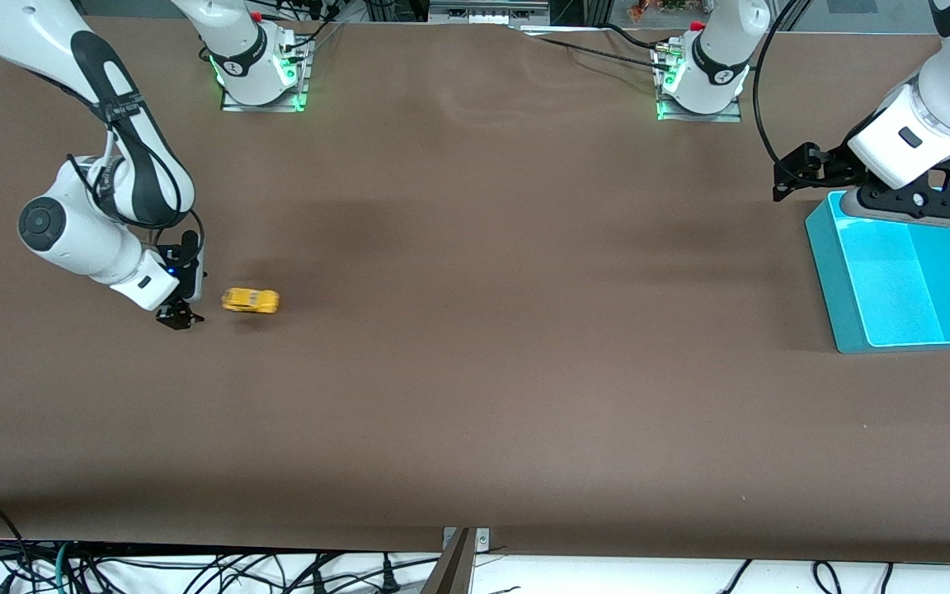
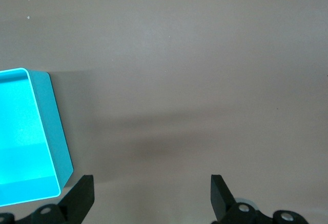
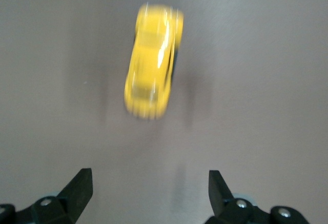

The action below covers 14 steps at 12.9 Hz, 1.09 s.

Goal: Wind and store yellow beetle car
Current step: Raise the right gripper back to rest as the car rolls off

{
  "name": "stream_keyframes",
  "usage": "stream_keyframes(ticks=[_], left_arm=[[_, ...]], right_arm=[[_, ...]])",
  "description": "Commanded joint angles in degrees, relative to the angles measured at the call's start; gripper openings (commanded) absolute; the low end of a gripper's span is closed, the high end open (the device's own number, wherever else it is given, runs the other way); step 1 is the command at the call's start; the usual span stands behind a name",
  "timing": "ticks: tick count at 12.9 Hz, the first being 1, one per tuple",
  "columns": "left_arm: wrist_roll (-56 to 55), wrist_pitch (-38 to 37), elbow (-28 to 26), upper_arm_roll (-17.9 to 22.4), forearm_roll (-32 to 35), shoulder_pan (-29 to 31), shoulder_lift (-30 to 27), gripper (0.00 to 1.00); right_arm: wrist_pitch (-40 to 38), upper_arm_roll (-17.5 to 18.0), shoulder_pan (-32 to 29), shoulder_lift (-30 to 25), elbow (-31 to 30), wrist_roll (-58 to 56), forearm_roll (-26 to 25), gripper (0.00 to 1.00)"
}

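Observation:
The yellow beetle car (image 1: 251,300) stands on the brown table toward the right arm's end. In the right wrist view the yellow beetle car (image 3: 152,61) looks blurred and lies clear of the fingers. My right gripper (image 1: 178,318) is open and empty, low over the table just beside the car, toward the table's end. My left gripper (image 1: 792,177) is open and empty, held in the air beside the edge of the cyan bin (image 1: 846,322); its fingers (image 2: 82,196) frame bare table.
The open cyan bin is empty and stands at the left arm's end of the table; it also shows in the left wrist view (image 2: 54,131). The two arm bases (image 1: 261,74) stand along the table edge farthest from the front camera.

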Motion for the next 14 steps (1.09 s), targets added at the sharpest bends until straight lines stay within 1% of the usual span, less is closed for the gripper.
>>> stream_keyframes(ticks=[1, 3, 4, 6, 8, 9, 11, 14], left_arm=[[0.3, -1.1, 1.2, -0.1, 1.3, 0.0, 0.3, 1.00], [0.3, -1.1, 1.2, -0.2, 1.3, 0.0, 0.3, 1.00], [0.3, -1.1, 1.2, -0.1, 1.3, 0.0, 0.3, 1.00], [0.3, -1.1, 1.2, -0.1, 1.3, 0.0, 0.3, 1.00], [0.4, -1.1, 1.2, -0.1, 1.3, 0.0, 0.3, 1.00], [0.4, -1.1, 1.2, -0.1, 1.3, 0.0, 0.3, 1.00], [0.4, -1.1, 1.2, -0.1, 1.3, 0.0, 0.3, 1.00], [0.4, -1.1, 1.2, -0.1, 1.3, 0.0, 0.3, 1.00]], right_arm=[[-7.2, 0.2, 0.4, -3.1, 5.2, 2.5, 0.2, 1.00], [-7.6, 0.2, 0.6, -9.2, 5.4, 12.8, 0.4, 1.00], [-9.5, 0.2, 1.0, -12.9, 5.4, 17.0, 0.5, 1.00], [-15.8, -0.3, 2.3, -18.3, 5.6, 25.8, 1.1, 1.00], [-21.6, -1.5, 2.6, -21.0, 6.5, 38.8, 1.1, 1.00], [-22.4, -3.2, 4.3, -22.7, 6.4, 45.1, 1.1, 1.00], [-24.4, -7.6, 9.0, -24.6, 6.4, 56.4, 0.8, 1.00], [-27.9, -8.0, 10.2, -26.3, 6.4, 75.5, 0.8, 1.00]])
